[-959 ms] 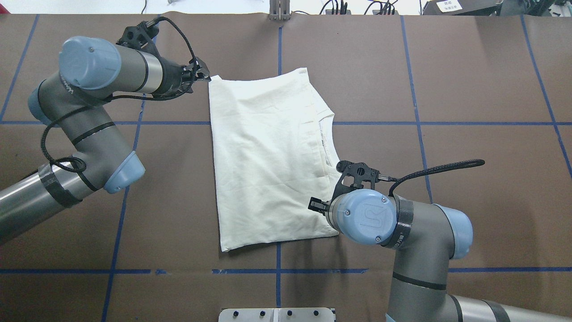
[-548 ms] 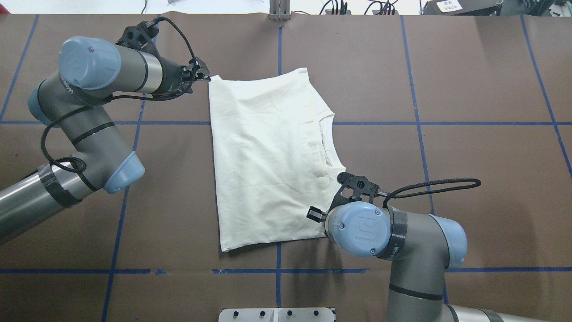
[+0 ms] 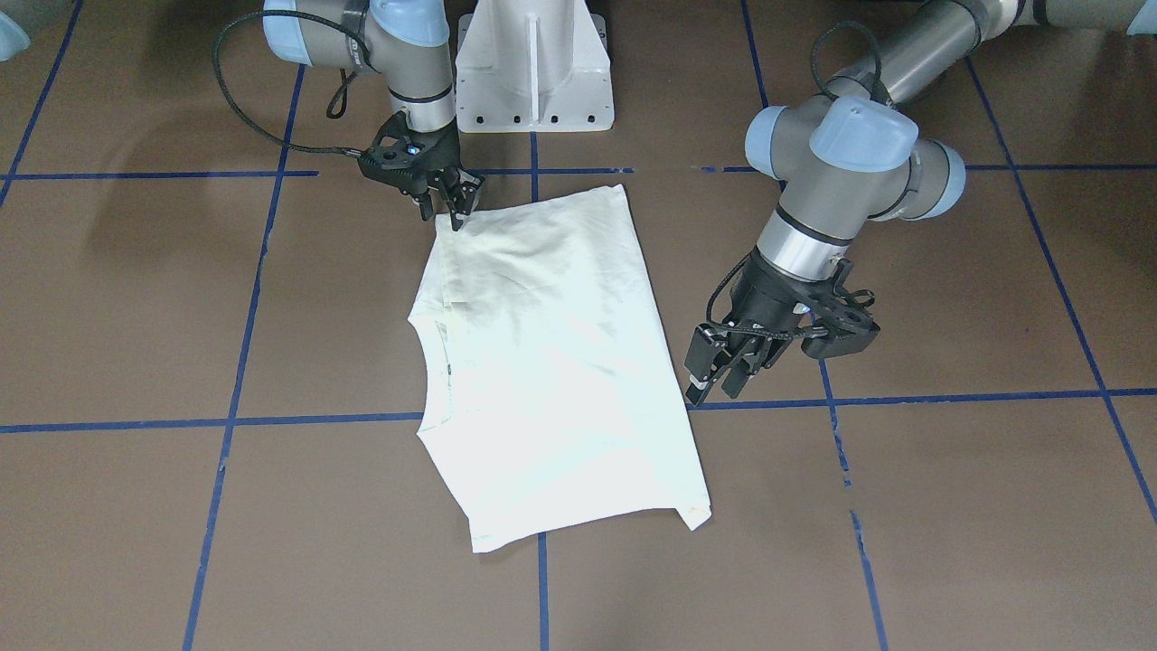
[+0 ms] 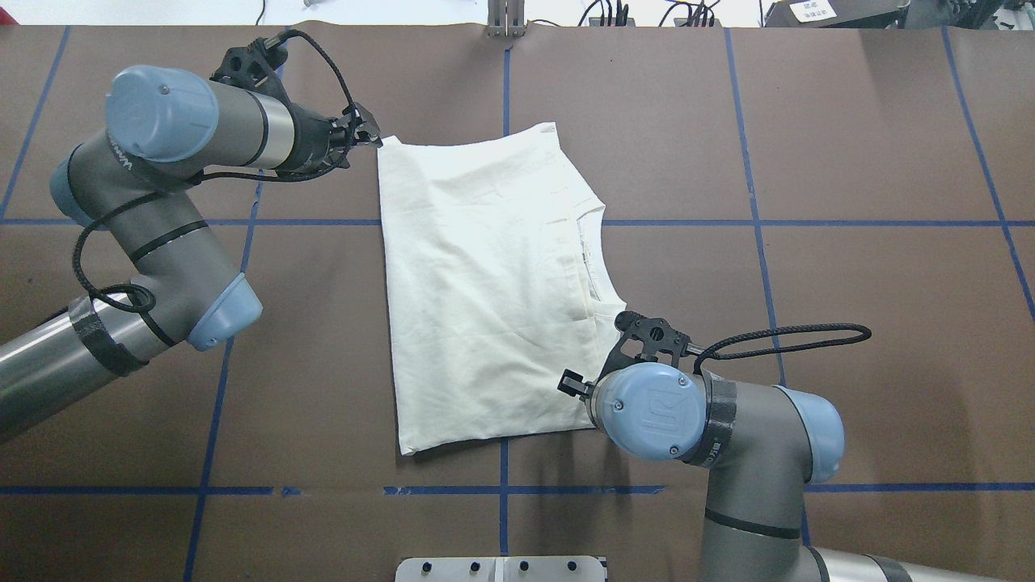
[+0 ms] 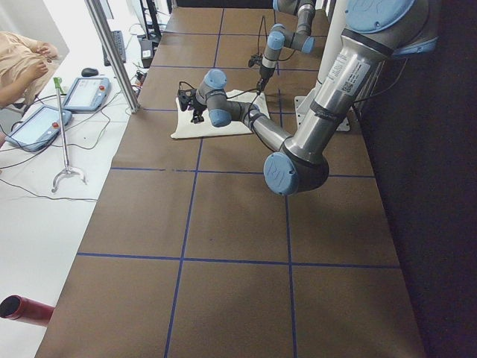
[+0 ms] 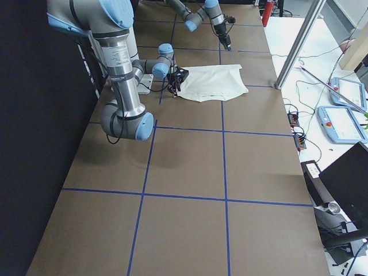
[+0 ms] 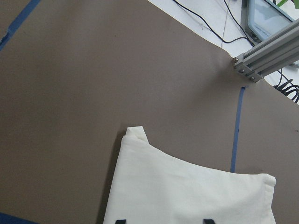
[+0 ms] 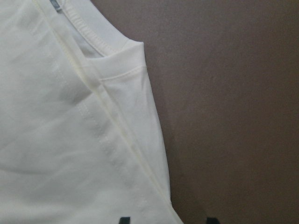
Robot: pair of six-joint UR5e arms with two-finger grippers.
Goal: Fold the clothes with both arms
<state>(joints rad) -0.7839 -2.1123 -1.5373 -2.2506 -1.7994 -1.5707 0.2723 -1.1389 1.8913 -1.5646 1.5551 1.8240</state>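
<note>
The cream-white shirt (image 4: 485,283) lies folded on the brown table, plain side up; its cat print is hidden. It also shows in the front view (image 3: 551,362). My left gripper (image 4: 370,133) is open and hovers at the shirt's far left corner, off the cloth (image 3: 716,378). Its wrist view shows that corner (image 7: 135,135) beyond the spread fingertips. My right gripper (image 3: 456,206) is open at the shirt's near right shoulder corner, below the neckline (image 4: 594,259). In the right wrist view the shirt's edge (image 8: 140,140) runs between the fingertips. In the overhead view the wrist mostly hides this gripper (image 4: 572,383).
The white pedestal base (image 3: 533,63) stands at the table's near edge. An aluminium post (image 4: 505,20) stands at the far edge. Blue tape lines (image 4: 752,222) cross the table. Tablets (image 5: 37,123) and a person are on the operators' side.
My right arm has shifted towards the robot's side and slightly left, bringing its gripper to the shirt's near corner. The left arm and the shirt have hardly moved.
</note>
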